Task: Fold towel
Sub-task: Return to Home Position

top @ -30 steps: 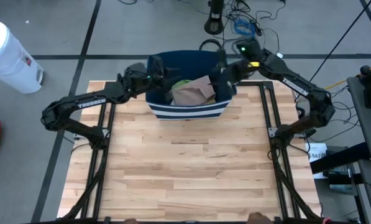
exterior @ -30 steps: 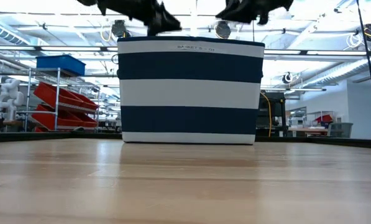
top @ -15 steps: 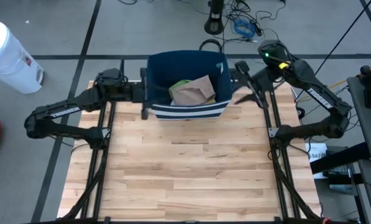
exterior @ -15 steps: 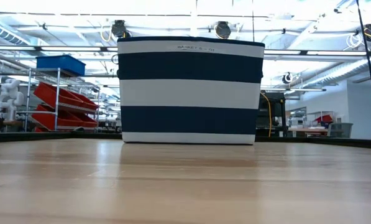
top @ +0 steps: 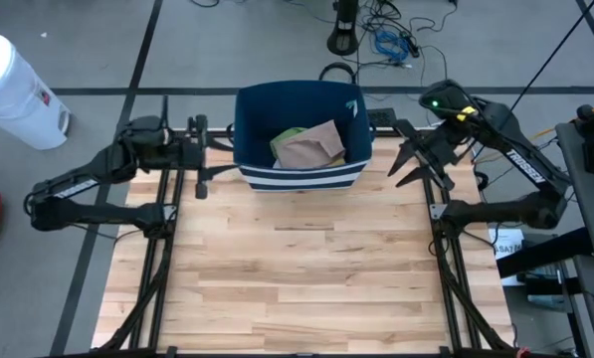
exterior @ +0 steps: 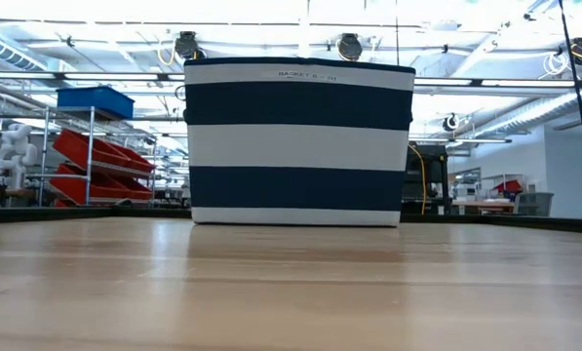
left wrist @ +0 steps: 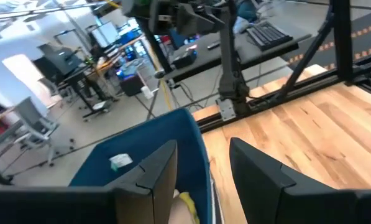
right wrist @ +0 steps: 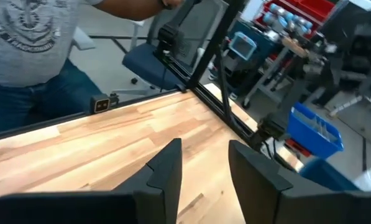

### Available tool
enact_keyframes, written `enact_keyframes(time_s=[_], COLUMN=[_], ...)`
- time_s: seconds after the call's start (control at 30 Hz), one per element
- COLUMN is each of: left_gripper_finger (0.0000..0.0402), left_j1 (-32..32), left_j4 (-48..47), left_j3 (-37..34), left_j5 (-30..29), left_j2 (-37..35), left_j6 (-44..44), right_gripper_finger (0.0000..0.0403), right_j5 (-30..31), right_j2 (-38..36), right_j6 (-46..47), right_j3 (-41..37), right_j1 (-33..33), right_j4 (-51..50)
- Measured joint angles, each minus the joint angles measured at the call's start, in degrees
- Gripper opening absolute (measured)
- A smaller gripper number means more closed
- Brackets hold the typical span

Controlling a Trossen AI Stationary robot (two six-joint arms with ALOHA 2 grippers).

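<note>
The folded towels (top: pixel 310 145) lie inside the striped laundry bin (top: pixel 298 179), which stands at the far edge of the surface (top: pixel 297 268). The left hand (top: pixel 199 157) hangs just left of the bin and the right hand (top: pixel 410 157) just right of it. Both have their fingers spread apart and hold nothing.

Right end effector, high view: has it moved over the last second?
Yes. The right end effector has withdrawn from over the striped bin, rightward, clear of its rim.

A navy-and-white striped bin (exterior: pixel 298 141) stands upright on the wooden desk (exterior: pixel 291 292). Red trays (exterior: pixel 100 156) sit on a rack in the room behind it.
</note>
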Motion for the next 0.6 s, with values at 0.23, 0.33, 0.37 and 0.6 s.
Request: enact_keyframes(time_s=[0.23, 0.33, 0.37, 0.6], left_gripper_finger=[0.0154, 0.0154, 0.0154, 0.0154], left_j1=[1.04, 1.04, 1.04, 1.05], left_j4=[-3.48, -3.28, -2.77, 7.86], left_j3=[-0.02, -1.87, -3.04, -15.02], left_j5=[-0.47, -0.49, -0.5, -4.41], left_j2=[-3.56, -5.23, -5.98, -13.7], left_j6=[-2.46, -3.65, -3.83, -6.51], right_gripper_finger=[0.0105, 0.0105, 0.0105, 0.0105], right_j5=[-0.34, -0.44, -0.48, -3.93], right_j2=[-2.63, -4.01, -4.51, -9.05], right_j6=[0.48, -0.1, 0.05, -0.16], right_j3=[-1.02, -1.34, -1.34, -1.34], right_j1=[-4.22, -5.66, -6.17, -8.79], right_j4=[-4.24, -6.12, -6.41, -7.8])
